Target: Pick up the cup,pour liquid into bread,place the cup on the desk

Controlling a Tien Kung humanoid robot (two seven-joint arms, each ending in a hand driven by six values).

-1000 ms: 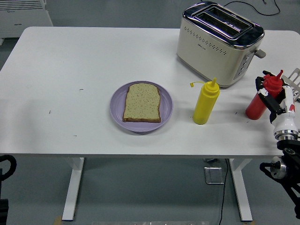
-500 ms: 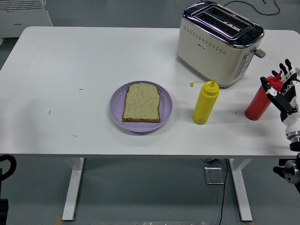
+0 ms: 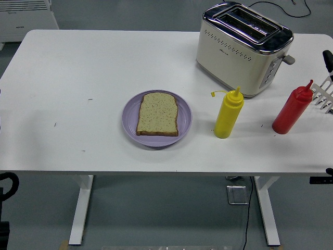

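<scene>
While the red bottle (image 3: pixel 292 111) stands free at the counter's (image 3: pixel 78 67) right end, right hand (image 3: pixel 327 78) barely in view, state untellable: grasp mid-body, upright.

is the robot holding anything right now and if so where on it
Nothing is held. The red bottle and yellow bottle stand free on the table.

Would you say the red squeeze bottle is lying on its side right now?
No, the red squeeze bottle stands upright on the table, right of the yellow bottle.
</scene>
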